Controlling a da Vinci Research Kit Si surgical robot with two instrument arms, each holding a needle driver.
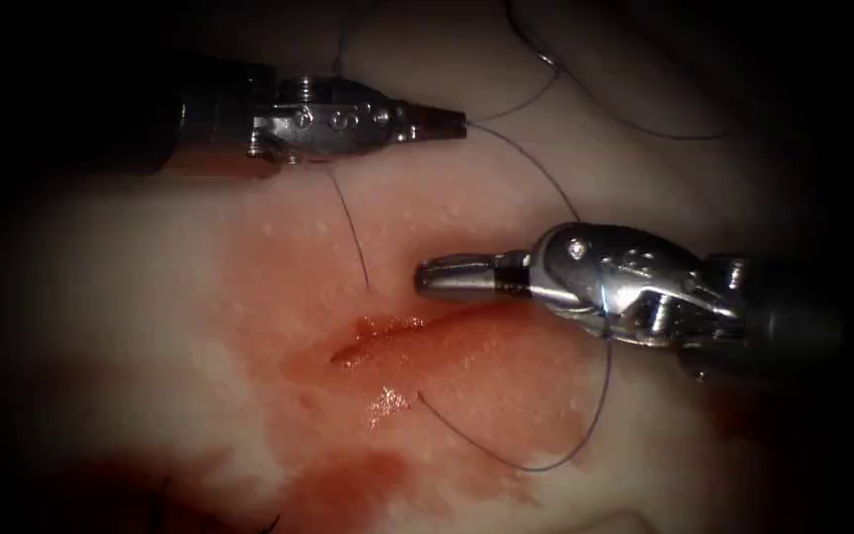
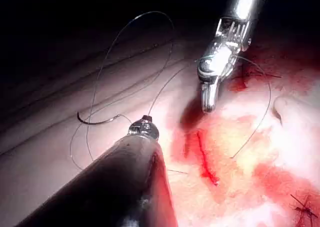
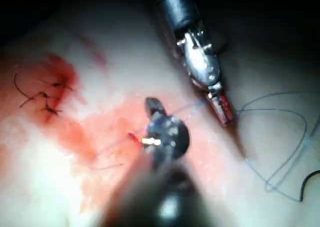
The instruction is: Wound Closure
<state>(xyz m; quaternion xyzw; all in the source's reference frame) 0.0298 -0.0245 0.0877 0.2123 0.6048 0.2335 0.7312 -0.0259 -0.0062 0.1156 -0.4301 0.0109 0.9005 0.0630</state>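
Endoscope view: your left claw (image 1: 447, 125) sits above the cut (image 1: 387, 336), jaws together and clamped on the thread (image 1: 536, 168) right at the tip.
Right claw: your right claw (image 1: 437, 277) lies just above the right end of the cut, pointing left; its jaws look pressed together and I see nothing between them. The thread crosses over its wrist, so it looks draped or wrapped there, but I cannot tell which.
Thread: from the left claw it runs down-right to the right tool, then makes a wide loop below it and enters the tissue (image 1: 130, 297) just below the cut. A second strand comes out of the tissue above the cut, on the left part, and goes up toward the left tool.
Needle: in the left wrist view the needle (image 2: 97, 121) lies loose on the tissue, not in it and not held, well apart from the cut.
Key relation: the needle lies beyond the left claw, on the side away from the cut, with its curve flat on the surface; I judge the left arm is the nearer one.
Red fluid: the red fluid (image 1: 348, 475) is around and below the cut.
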